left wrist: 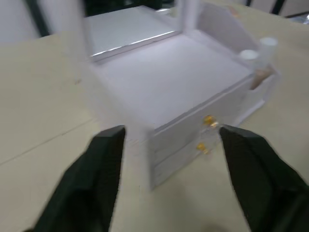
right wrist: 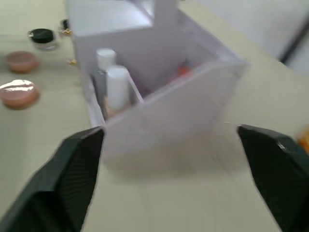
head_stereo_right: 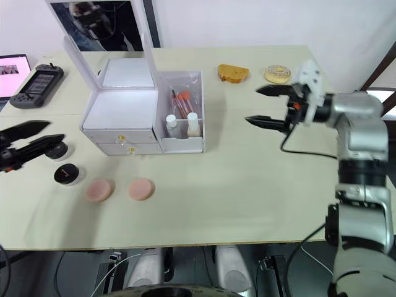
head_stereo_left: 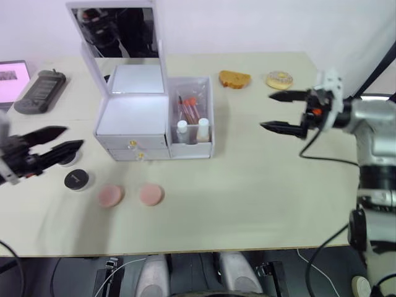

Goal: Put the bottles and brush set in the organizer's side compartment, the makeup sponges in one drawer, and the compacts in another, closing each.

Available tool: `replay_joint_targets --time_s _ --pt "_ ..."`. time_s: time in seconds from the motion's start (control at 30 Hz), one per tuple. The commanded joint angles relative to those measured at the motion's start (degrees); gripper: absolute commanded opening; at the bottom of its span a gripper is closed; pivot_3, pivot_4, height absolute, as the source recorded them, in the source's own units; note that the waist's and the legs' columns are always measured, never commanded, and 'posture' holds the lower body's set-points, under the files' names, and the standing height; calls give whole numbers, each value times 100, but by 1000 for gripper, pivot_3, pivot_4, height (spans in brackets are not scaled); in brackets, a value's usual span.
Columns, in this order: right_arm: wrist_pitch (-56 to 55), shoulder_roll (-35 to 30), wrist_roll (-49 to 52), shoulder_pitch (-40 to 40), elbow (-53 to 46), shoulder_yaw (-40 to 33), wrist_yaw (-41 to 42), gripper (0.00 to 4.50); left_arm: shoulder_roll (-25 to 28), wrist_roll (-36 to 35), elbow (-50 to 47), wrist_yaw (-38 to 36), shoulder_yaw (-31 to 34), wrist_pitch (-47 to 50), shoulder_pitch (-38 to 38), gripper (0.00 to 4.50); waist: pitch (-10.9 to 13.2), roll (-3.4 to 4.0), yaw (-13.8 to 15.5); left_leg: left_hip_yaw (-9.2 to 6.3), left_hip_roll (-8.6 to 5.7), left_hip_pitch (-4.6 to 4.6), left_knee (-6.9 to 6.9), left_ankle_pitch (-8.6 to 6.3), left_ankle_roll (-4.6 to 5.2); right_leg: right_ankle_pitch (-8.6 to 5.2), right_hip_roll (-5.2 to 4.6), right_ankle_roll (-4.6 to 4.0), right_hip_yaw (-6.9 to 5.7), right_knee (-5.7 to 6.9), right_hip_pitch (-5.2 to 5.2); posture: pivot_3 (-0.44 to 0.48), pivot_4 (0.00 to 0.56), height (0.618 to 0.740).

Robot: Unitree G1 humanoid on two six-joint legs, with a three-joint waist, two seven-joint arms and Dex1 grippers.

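Beige tabletop (head_stereo_left: 260, 185) carries: white organizer (head_stereo_left: 133, 120), two pink sponges (head_stereo_left: 111, 195), two black compacts (head_stereo_left: 77, 179), bread slice (head_stereo_left: 234, 79), donut (head_stereo_left: 279, 80), handheld console (head_stereo_left: 41, 90).

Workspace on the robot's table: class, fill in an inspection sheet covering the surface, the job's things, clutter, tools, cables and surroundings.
Surface: beige table, bare at the front right.
Job's things: white organizer with mirror lid raised, both drawers shut; two bottles and brush set already in the side compartment; two pink sponges and two black-lidded compacts on the table in front.
Clutter: two pastries at the far edge; handheld device far left.
Tools: left tool open, empty, beside the compacts; right tool open, empty, right of the organizer.
Cables: black cable along the right arm.
Surroundings: white wall behind; screen at the far left.
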Motion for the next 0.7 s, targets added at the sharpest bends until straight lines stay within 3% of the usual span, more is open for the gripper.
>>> replay_joint_targets --time_s 0.03,0.27,0.43,0.57,0.7 --pt "4 -330 339 418 -377 -544 -234 4500 12 570 863 -431 358 -819 185 4461 0 1 -20 4 0 2 0 0 0 0 0 0 3 0 0 0 150 740" --pt "-124 -655 451 1549 -230 -1025 -666 4500 -72 1036 2150 -768 540 -1686 401 4461 -1 -3 -5 8 1 21 2 0 0 -3 -1 -4 9 -1 12 0 150 740" --pt "-136 -729 549 1738 -263 -1043 -789 4500 -88 1111 2522 -897 593 -1954 471 4461 0 -2 -9 15 0 26 4 0 0 -3 -4 -4 14 -1 15 0 150 740" --pt "124 -703 743 1669 -565 -918 -852 4500 -183 967 2233 -783 660 -1819 492 4461 0 -2 -13 19 1 37 0 0 0 -3 -3 -4 18 -1 20 0 150 740" --pt "794 -620 1202 1512 -1428 -645 -864 4500 -628 569 1036 -446 830 -1261 838 4461 0 -2 -24 24 1 37 -1 -1 0 -2 -3 -3 25 -1 21 0 150 740"
